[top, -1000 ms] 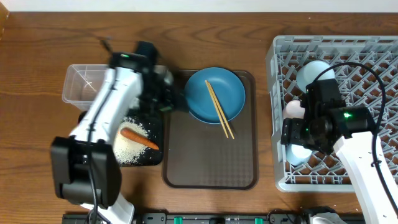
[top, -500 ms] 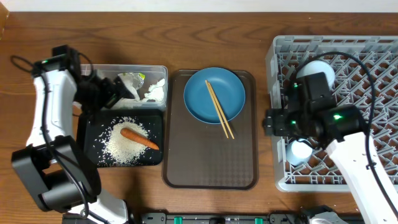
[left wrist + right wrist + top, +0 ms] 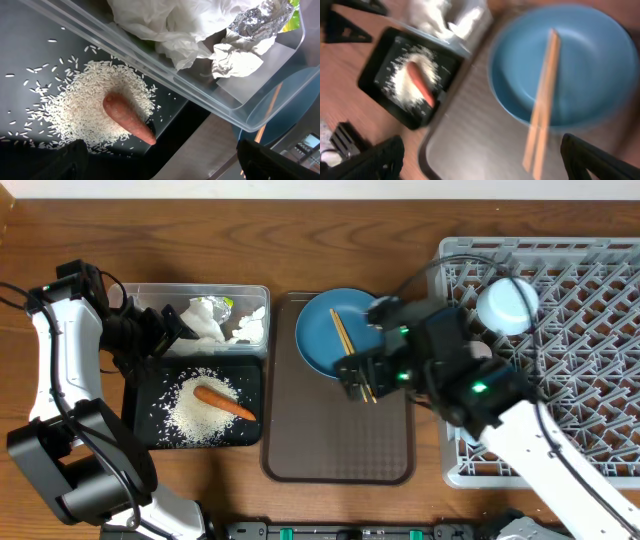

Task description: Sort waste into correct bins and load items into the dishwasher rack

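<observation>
Swung across from the rack [image 3: 590, 310], our right gripper [image 3: 355, 375] hovers wide-open over the chopsticks [image 3: 339, 330] on the blue dish [image 3: 315, 345] at the brown tray's [image 3: 340, 440] twelve o'clock (likely lining up a pick), our left gripper [image 3: 170, 332] equally wide at the table's [image 3: 420, 240] nine.

Everything here is smeared by blur. A blue plate [image 3: 560, 60] is seen at upper right, with the wooden chopsticks [image 3: 542, 100] laid across it, their lower ends carried past its rim over the brown serving tray [image 3: 470, 145]. At left the black tray [image 3: 375, 67] is made out, rice [image 3: 400, 82] heaped in it and the carrot [image 3: 420, 86] laid on the rice. White napkins [image 3: 440, 12] are glimpsed at the top edge. The right gripper [image 3: 487, 162] is spread to the bottom corners, nothing held between its fingers.
</observation>
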Robot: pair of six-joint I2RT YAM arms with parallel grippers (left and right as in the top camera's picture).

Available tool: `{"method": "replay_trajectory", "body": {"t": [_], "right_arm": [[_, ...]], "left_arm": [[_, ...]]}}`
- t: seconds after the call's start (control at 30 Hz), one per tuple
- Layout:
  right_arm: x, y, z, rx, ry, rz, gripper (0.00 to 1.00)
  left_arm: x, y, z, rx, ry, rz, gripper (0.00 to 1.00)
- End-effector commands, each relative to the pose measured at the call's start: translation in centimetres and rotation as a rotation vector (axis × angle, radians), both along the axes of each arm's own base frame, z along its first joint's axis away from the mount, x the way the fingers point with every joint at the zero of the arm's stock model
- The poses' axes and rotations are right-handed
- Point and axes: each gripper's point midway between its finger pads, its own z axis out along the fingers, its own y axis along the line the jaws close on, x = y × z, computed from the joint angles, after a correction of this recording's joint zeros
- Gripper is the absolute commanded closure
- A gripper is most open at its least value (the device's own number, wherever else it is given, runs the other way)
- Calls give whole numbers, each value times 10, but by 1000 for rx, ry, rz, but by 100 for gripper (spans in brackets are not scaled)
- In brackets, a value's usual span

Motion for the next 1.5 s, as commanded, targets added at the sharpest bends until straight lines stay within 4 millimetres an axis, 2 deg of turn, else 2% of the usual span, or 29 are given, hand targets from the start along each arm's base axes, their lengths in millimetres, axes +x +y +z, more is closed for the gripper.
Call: {"method": "replay_trajectory", "body": {"t": [0.0, 0.1, 0.2, 0.3, 0.37, 0.53, 0.73, 0.9, 1.1, 1.33, 1.47], "right_arm": [[5, 22, -2, -16, -46, -2, 1], [8, 42, -5, 5, -72, 28, 1], [13, 51, -10, 12, -81, 35, 2], [18, 55, -17, 8, -79, 33, 33], [20, 56, -26, -2, -62, 26, 50], [28, 51, -59, -85, -14, -21, 64], [33, 44, -103, -192, 46, -47, 67], [35, 28, -130, -302, 71, -90, 68], [36, 10, -139, -393, 69, -133, 68], [37, 9, -140, -398, 67, -137, 67], [37, 7, -150, -420, 78, -139, 66]], "left_arm": [[2, 3, 9, 20, -24, -3, 2], [2, 3, 9, 20, -24, -3, 2], [2, 3, 9, 20, -24, -3, 2], [2, 3, 9, 20, -24, -3, 2], [2, 3, 9, 20, -24, -3, 2], [2, 3, 9, 20, -24, -3, 2], [2, 3, 9, 20, -24, -3, 2], [2, 3, 9, 20, -24, -3, 2], [2, 3, 9, 20, -24, -3, 2], [2, 3, 9, 20, -24, -3, 2], [2, 3, 9, 20, -24, -3, 2]]}}
